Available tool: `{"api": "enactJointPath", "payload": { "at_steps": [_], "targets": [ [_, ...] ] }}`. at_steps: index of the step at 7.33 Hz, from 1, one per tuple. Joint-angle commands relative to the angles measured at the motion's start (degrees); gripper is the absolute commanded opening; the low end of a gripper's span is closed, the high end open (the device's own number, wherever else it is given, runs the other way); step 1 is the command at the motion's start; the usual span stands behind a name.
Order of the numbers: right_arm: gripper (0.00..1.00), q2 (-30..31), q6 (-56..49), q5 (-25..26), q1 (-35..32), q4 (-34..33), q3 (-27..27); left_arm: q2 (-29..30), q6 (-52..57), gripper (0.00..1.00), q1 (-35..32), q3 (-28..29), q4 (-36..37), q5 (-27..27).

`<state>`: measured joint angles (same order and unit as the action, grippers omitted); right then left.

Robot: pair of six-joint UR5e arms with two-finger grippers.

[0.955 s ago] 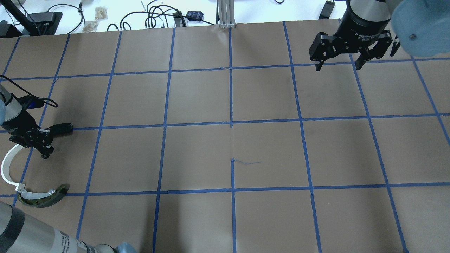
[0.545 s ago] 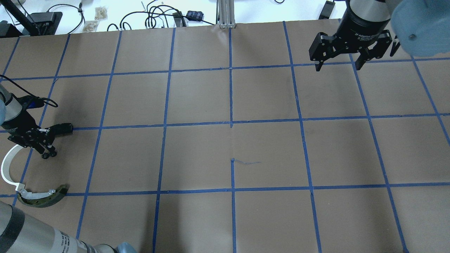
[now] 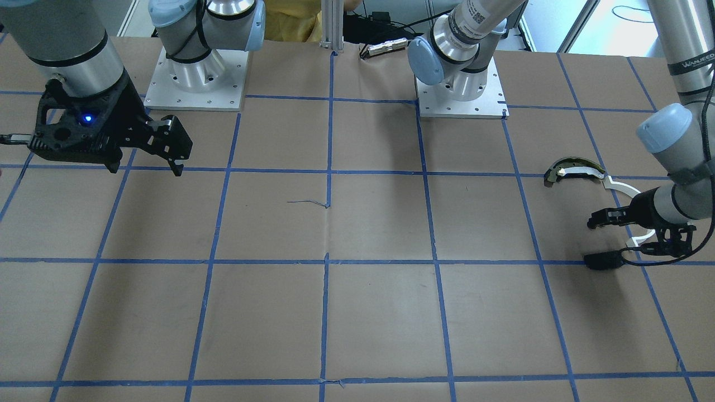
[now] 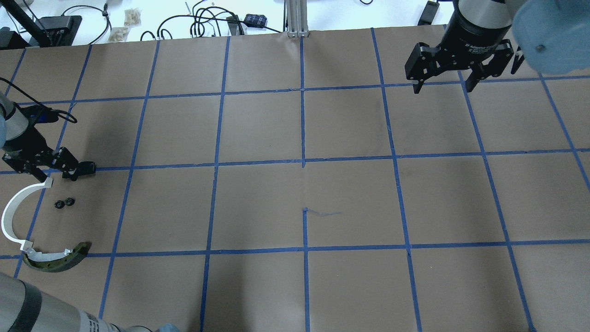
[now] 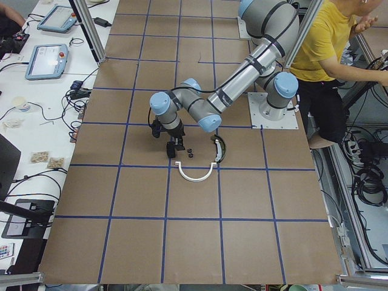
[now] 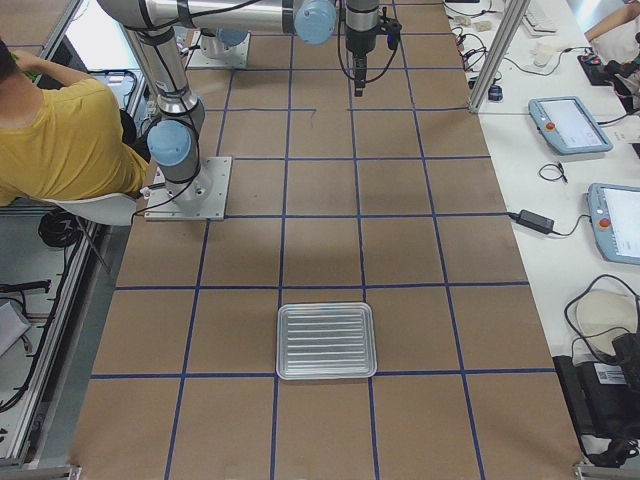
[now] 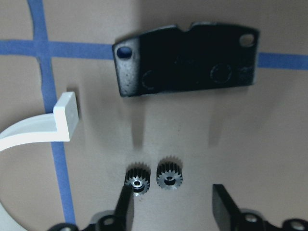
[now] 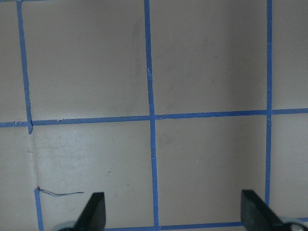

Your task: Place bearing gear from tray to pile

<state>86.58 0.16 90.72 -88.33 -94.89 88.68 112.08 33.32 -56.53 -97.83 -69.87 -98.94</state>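
Widest first: the table (image 4: 258, 129), brown paper taped into blue squares, which gives every part a marked cell. Down at the robot's right end sits the tray (image 6: 326, 341), flat and square to the grid. It is the pickup spot, well apart from the drop zone.

Now the right gripper (image 4: 443, 88). We see it hanging high over the far side with its jaws spread wide and nothing between them. Our read is that it is parked there to leave the left arm room to work.

Over to the left gripper (image 7: 173, 204). It hovers above the pile with fingers parted and holds nothing, the paper showing plainly between the tips.

The pile itself is a loose cluster at the robot's left edge. The white strip (image 4: 9, 216) curves round like a bracket. Its lower end meets the metal piece (image 4: 55, 260), dark and tan, lying on a tape line. The black block (image 7: 187, 60) lies flat across another tape line, just beyond the strip's upper end.

Smallest of all are the gears (image 7: 169, 175), two little toothed wheels side by side on the paper. They sit between strip and block, just to one side of the open fingers. One fingertip overlaps a gear in the wrist view, though we can't tell if it touches. We judge the placing done here. The gear is among the pile, so a straight lift should avoid nudging it.
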Motion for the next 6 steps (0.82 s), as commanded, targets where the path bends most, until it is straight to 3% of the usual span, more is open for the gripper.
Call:
{"api": "enactJointPath", "payload": {
  "at_steps": [1,3,6],
  "targets": [
    [1.0,0.08,-0.08,-0.01,0.0,0.05,0.0,-4.57,-8.03,1.0,-9.52,6.21,-7.16,0.85],
    [1.0,0.0,-0.08,-0.01,0.0,0.05,0.0,-10.01,-17.9,1.0,-17.88,9.41,-13.52,5.83],
    [1.0,0.0,-0.08,-0.1,0.0,0.05,0.0,-17.75,-24.35,1.0,-28.78,7.66,-14.85,5.51]
  ]
}}
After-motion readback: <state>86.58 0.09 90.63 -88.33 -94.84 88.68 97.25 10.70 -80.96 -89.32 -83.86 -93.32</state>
